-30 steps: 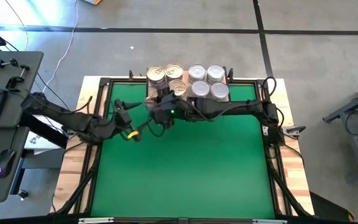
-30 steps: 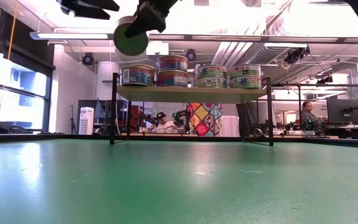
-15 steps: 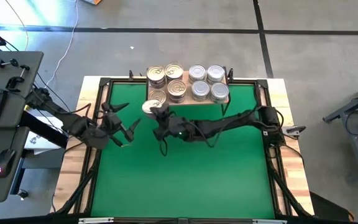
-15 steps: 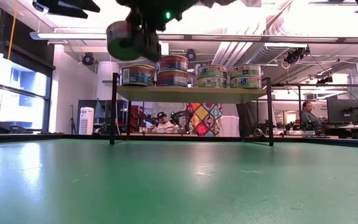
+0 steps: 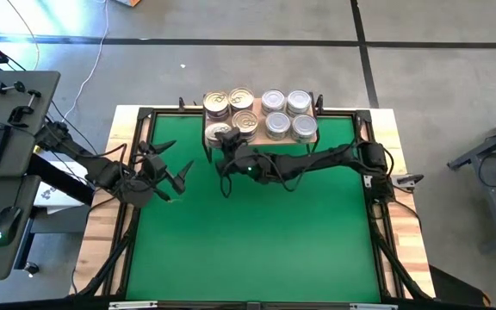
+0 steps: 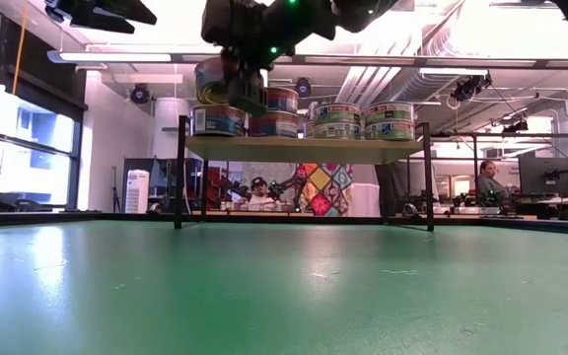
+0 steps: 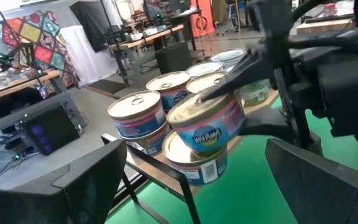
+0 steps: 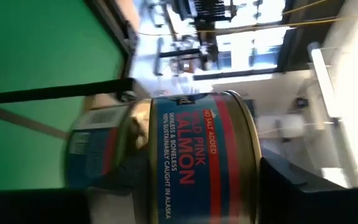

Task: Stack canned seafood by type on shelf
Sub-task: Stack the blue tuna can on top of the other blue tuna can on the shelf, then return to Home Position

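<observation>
Beyond our green desk (image 5: 257, 232), the shelf (image 6: 304, 148) carries tins. Our right tool (image 5: 224, 145) grips a pink salmon can (image 8: 191, 165) over its front-left corner. Our left tool (image 5: 179, 176) waits open near the left edge.

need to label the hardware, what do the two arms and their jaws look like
Both arms are dark, slim and jointed, with loose black cables along them. The right arm shows a small green light near its wrist; the left arm has a yellow marking near its gripper. In the left wrist view, the fingers are broad, matte black slabs.

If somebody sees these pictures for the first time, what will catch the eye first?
The right gripper holds a salmon tin just above another tin at the front left corner of the shelf. Behind it stand gold-lidded tins on the left and silver-lidded tins on the right. The left gripper waits open over the green table.
</observation>
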